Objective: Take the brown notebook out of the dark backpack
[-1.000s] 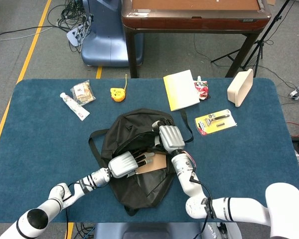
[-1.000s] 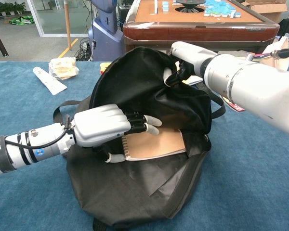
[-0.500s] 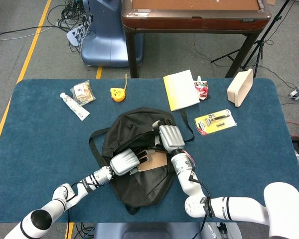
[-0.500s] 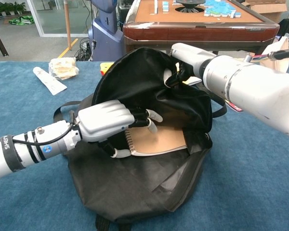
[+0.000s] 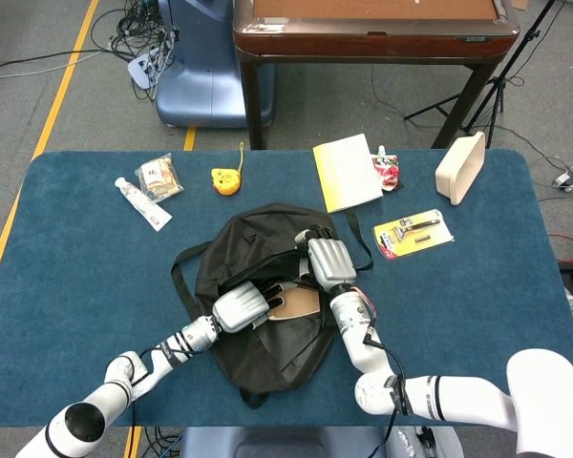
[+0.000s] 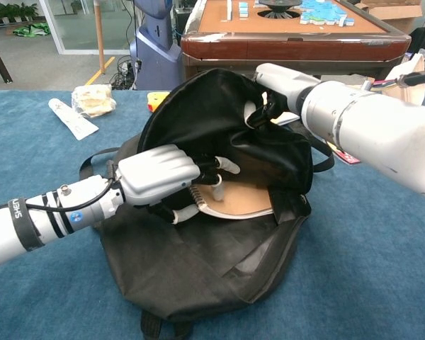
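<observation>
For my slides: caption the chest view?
Left hand grips brown notebook inside dark backpack; right hand holds it open.

1. Left hand (image 6: 158,175): silver-grey shell, black finger segments, pale fingertips.
2. Left forearm (image 6: 35,221): white tube with black bands, a blue dot, white lettering and a thin black cable.
3. Right hand (image 5: 328,262): ridged silver-grey back; right forearm (image 6: 368,131) glossy white with a metal ring.
</observation>
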`<state>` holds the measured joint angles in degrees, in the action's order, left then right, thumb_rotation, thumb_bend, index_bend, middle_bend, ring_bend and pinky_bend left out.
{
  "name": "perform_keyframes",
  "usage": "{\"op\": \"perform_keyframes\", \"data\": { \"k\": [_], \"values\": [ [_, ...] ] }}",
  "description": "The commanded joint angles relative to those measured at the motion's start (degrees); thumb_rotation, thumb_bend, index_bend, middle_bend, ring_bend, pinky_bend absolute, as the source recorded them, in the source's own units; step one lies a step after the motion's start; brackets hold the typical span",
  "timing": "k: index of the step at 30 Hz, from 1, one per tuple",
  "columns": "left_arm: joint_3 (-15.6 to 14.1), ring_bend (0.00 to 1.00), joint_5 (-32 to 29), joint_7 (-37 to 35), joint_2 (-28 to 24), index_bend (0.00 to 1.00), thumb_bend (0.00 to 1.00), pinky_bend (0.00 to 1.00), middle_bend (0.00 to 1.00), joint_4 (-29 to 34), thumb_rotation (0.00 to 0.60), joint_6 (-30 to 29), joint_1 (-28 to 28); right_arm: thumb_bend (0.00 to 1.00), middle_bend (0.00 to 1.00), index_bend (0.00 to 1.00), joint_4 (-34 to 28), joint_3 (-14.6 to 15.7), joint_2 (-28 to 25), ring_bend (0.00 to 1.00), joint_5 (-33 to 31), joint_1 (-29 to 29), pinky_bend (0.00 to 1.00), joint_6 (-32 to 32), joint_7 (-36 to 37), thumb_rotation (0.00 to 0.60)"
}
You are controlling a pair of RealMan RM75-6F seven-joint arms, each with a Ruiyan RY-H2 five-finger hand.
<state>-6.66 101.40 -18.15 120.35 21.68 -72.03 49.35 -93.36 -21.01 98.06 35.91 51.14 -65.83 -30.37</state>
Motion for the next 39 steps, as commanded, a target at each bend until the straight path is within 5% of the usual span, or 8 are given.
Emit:
{"op": "perform_keyframes", "data": {
  "k": [1,5,10,15,27,39],
  "values": [
    [-0.07,0.13,-0.06,-0.02,0.21,0.5,0.46,0.24,0.1,-0.14,0.6,-0.01,-0.02,0.82,0.26,0.67,-0.01,-0.13,-0.18,0.09,-0.13,-0.07,0.11,0.04,0.19,0.6],
    [-0.02,0.14,-0.18,-0.32,0.27,0.58,0.48,0.24,0.17,0.05,0.6,-1.06,-0.13,0.82,0.26,0.67,0.27,-0.23,-0.63,0.09,-0.57,-0.14,0.11,0.43,0.41,0.6],
    [-0.05,0.29,-0.11,-1.34,-0.78,0.63,0.49,0.24,0.43,1.62,0.6,-4.05,-0.88,0.82,0.26,0.67,0.71,-0.71,-1.33,0.09,-1.05,-0.18,0.11,1.08,1.07,0.6],
    [-0.61,0.36,0.87,-3.02,-2.27,0.64,0.49,0.26,0.54,4.09,0.6,-8.83,-1.86,0.82,0.26,0.67,1.3,-0.86,-1.72,0.09,-1.53,-0.02,0.11,1.63,1.27,0.6],
    [1.16,0.42,1.78,-7.15,-6.59,0.66,0.49,0.31,0.62,15.26,0.6,-19.27,-3.03,0.82,0.26,0.67,4.32,-0.43,-1.34,0.09,-2.17,0.27,0.11,2.84,1.99,0.6],
    [5.18,0.44,0.91,-7.13,-17.22,0.66,0.49,0.32,0.64,34.0,0.6,-24.99,-4.59,0.82,0.26,0.66,4.19,0.57,-3.0,0.09,-1.37,-0.73,0.11,5.57,4.48,0.6]
  ]
}}
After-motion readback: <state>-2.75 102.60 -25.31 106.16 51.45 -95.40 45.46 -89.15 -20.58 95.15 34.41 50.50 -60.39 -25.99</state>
